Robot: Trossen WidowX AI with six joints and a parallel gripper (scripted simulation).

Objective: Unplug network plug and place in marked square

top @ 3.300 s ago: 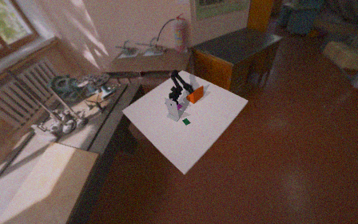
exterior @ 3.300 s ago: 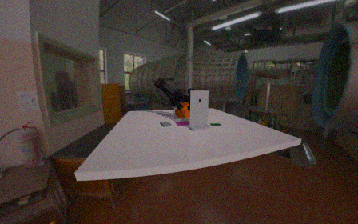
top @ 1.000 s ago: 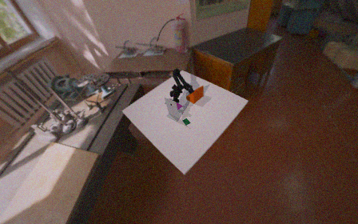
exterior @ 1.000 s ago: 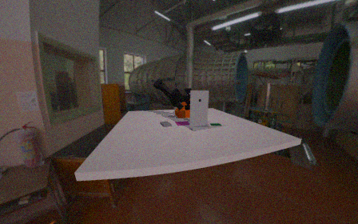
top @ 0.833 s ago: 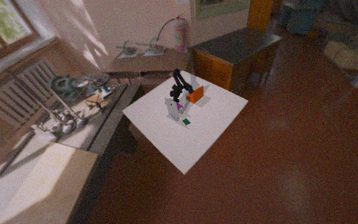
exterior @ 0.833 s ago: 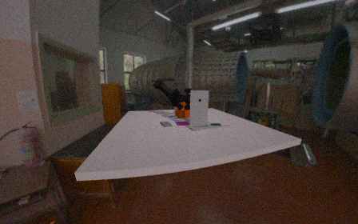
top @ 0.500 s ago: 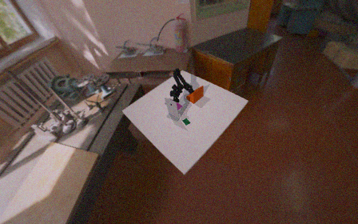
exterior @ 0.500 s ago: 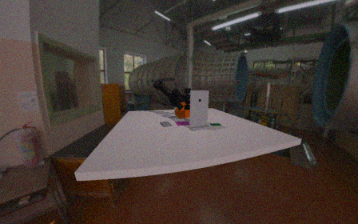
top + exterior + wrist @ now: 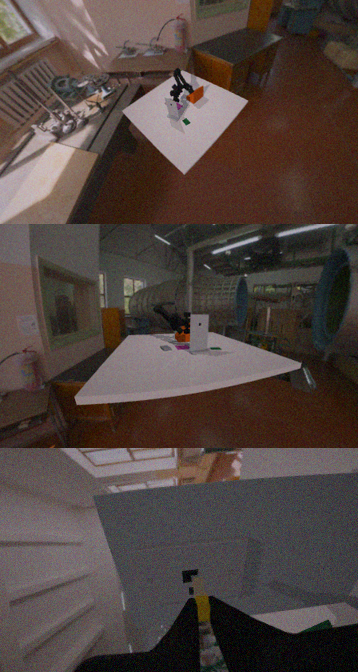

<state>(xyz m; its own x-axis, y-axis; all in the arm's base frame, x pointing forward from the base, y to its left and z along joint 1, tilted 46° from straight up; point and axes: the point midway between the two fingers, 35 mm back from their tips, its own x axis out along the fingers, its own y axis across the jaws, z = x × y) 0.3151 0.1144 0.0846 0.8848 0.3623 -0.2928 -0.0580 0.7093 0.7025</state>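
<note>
The grey upright panel (image 9: 172, 110) (image 9: 199, 330) (image 9: 260, 538) stands near the middle of the white table (image 9: 208, 120) (image 9: 160, 368). In the wrist view its small dark socket (image 9: 189, 576) lies just ahead of my fingertips. My gripper (image 9: 200, 603) (image 9: 176, 97) is shut on the network plug (image 9: 202, 607), a thin yellow body with a tan front end that sits just below and right of the socket opening. I cannot tell whether the tip still touches the socket. A green square mark (image 9: 186, 121) (image 9: 216, 348) and a magenta mark (image 9: 179, 106) (image 9: 182, 347) lie on the table by the panel.
An orange block (image 9: 196, 94) (image 9: 183, 334) stands behind the panel beside my arm (image 9: 178, 80) (image 9: 169, 317). A small grey patch (image 9: 165, 348) lies on the table left of the magenta mark. Desks and benches surround the table.
</note>
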